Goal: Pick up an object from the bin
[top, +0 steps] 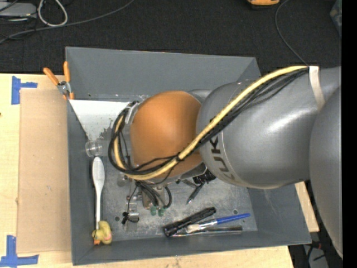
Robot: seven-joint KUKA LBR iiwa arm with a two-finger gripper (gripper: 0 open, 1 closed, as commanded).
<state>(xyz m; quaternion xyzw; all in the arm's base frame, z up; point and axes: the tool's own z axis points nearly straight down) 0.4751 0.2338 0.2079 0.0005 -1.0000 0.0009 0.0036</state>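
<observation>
My gripper (144,197) pokes out from under the orange wrist cover, low over the bin floor a little left of centre. Small green bits (157,210) lie right below it, with a thin metal piece (130,214) just to their left. A white plastic spoon (98,178) lies lengthwise along the left wall, apart from the gripper. A black marker (189,221) lies slanted on the floor to the gripper's lower right.
A blue-handled paintbrush (228,220) lies beside the marker near the front wall. A small yellow toy (102,233) sits in the front left corner at the spoon's end. A clear little cup (92,148) rests by the left wall. The arm covers the bin's middle and right.
</observation>
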